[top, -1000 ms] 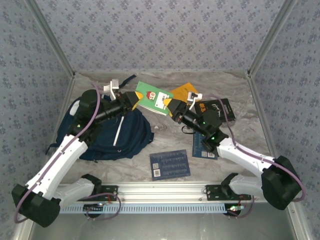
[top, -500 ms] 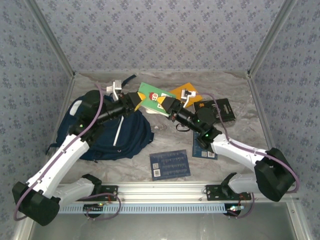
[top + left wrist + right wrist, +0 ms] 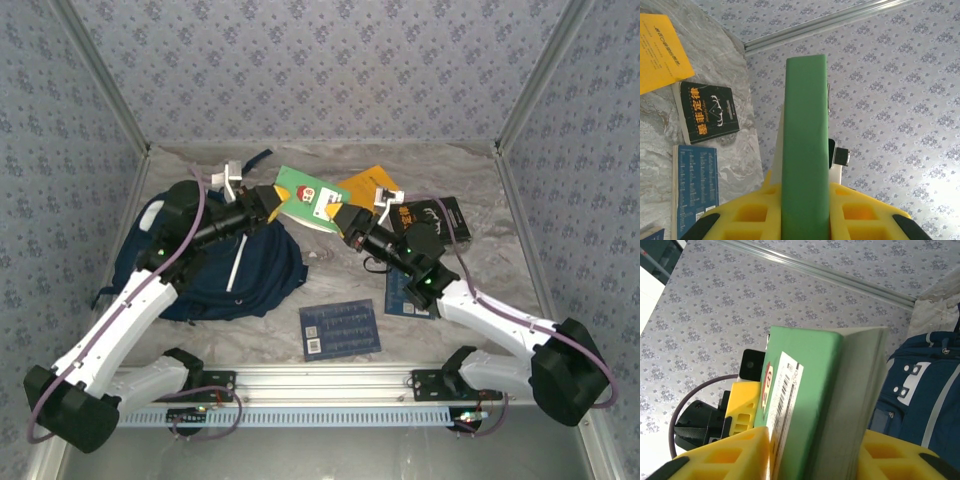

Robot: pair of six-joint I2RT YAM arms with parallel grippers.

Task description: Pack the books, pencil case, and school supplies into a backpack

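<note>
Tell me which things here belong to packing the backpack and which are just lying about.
Part of the job: backpack; green pack; orange book; black book; front blue book; second blue book.

Just there: marble table; patterned walls; metal rail.

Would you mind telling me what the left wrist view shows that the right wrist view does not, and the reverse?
Left wrist, not right wrist: the orange book, the black book with yellow lettering and a dark blue book, all lying flat on the marbled table.
Right wrist, not left wrist: the backpack with its white buckle patches, and the barcode label on the green pack.
Shared: the green pack between that view's own yellow fingers, with patterned wall behind.
</note>
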